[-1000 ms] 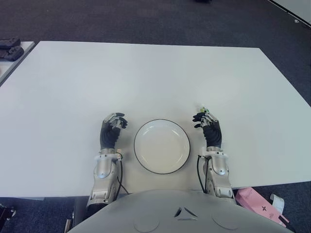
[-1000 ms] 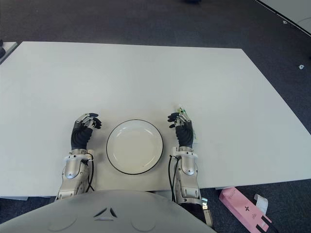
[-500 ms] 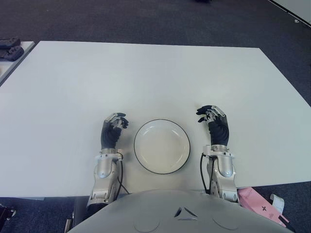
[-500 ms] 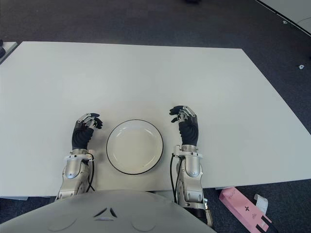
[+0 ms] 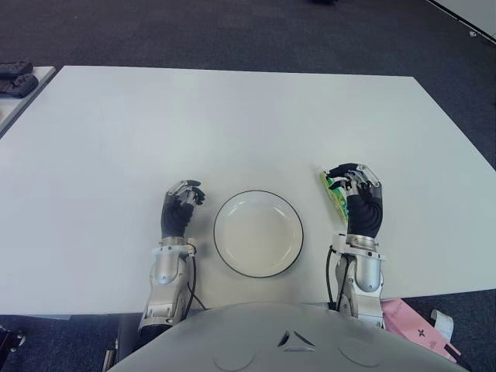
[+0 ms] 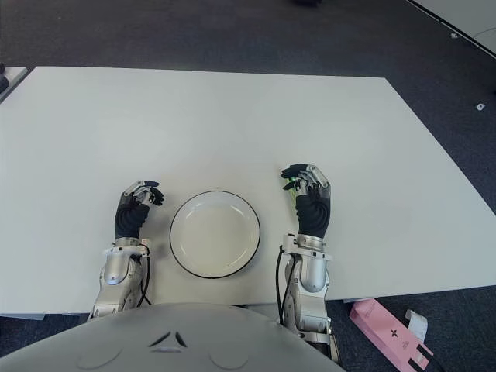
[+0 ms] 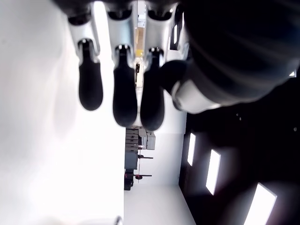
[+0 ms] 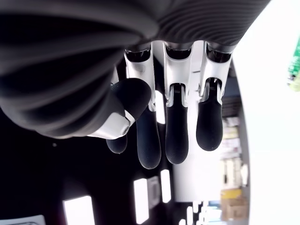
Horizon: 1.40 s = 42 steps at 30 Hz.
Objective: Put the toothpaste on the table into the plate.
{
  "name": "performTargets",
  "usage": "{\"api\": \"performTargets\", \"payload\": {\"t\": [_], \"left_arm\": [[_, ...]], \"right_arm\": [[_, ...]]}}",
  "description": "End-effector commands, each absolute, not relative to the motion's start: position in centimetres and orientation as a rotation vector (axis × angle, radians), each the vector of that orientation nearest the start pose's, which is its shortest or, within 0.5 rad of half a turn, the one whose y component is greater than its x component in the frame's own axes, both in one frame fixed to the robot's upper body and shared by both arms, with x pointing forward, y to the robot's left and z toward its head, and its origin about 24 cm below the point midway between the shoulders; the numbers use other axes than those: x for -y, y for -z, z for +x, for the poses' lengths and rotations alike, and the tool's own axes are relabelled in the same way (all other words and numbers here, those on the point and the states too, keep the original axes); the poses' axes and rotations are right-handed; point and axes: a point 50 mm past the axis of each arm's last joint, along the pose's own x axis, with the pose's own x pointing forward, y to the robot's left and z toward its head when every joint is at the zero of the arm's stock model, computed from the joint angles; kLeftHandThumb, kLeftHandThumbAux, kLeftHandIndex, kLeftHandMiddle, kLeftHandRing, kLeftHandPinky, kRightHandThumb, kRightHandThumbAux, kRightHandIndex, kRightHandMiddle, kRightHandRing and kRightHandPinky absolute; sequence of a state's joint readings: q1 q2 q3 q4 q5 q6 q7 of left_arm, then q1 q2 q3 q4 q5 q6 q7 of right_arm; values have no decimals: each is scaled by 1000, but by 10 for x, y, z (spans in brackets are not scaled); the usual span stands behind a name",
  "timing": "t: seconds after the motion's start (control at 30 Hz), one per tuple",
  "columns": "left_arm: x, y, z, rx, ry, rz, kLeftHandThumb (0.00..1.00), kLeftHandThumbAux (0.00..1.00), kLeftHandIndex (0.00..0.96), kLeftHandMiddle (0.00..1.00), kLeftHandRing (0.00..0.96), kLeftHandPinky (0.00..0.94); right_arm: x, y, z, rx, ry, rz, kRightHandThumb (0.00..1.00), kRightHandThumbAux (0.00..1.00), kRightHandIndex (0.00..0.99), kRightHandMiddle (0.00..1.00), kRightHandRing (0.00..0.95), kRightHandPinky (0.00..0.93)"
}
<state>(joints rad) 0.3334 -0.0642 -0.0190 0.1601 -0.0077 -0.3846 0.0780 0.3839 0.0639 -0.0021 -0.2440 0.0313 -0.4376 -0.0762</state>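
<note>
The toothpaste (image 5: 335, 195), a green tube, lies flat on the white table (image 5: 232, 124) just right of the plate. The round white plate (image 5: 258, 234) with a dark rim sits near the front edge and holds nothing. My right hand (image 5: 355, 180) is beside the tube on its right, its thumb and fingertips arching over the tube's far end. Its fingers (image 8: 177, 140) hang relaxed with nothing in them, and a strip of the green tube (image 8: 295, 65) shows at the edge of that view. My left hand (image 5: 183, 195) shows left of the plate, its fingers (image 7: 124, 98) loose and holding nothing.
A pink box (image 5: 411, 322) lies on the floor by the table's front right corner. Dark objects (image 5: 15, 77) sit on another table at the far left. Dark carpet surrounds the table.
My right hand has shifted to the right. It covered most of the toothpaste before, and the tube now shows along its left side. The left hand and plate have stayed put.
</note>
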Motion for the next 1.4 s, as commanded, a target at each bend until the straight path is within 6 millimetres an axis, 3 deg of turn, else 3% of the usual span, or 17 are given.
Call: {"api": "performTargets", "payload": {"t": [0.03,0.13,0.17,0.2,0.23,0.3,0.37,0.7,1.17,1.4], "left_arm": [[-148,37,163,-171,-178,-82,700,718,431,573,564,540],[-148,37,163,-169,-177,-85,700,718,431,573,564,539],[-148,37,163,-169,-176,-87,700,718,431,573,564,538],[-147,37,163,-168,-176,-89,700,718,431,573,564,538],[-147,37,163,-168,-176,-90,700,717,431,573,565,539],[-146,37,163,-166,-177,-92,701,717,431,574,566,540],[-146,37,163,-167,-178,-91,701,717,431,575,567,542],[-145,38,162,-170,-179,-96,701,717,431,577,568,541],[-142,39,160,-174,-192,-98,703,717,431,576,564,541],[-141,39,158,-177,-195,-97,702,717,431,576,563,539]], "right_arm": [[172,-64,173,383,267,13,819,689,418,452,440,448],[174,-66,173,418,274,-48,732,708,413,357,342,354],[174,-67,173,423,272,-73,646,642,339,277,255,280],[175,-67,172,414,270,-129,615,619,312,249,224,254],[176,-67,172,407,270,-168,574,557,226,169,151,181],[178,-66,171,366,280,-254,534,458,109,75,66,86],[181,-64,170,314,290,-333,526,385,55,38,33,44],[199,-53,174,125,309,-617,545,192,1,0,0,0],[206,-51,180,-30,279,-857,568,139,0,0,0,0],[207,-44,192,-121,230,-935,568,135,0,0,0,0]]}}
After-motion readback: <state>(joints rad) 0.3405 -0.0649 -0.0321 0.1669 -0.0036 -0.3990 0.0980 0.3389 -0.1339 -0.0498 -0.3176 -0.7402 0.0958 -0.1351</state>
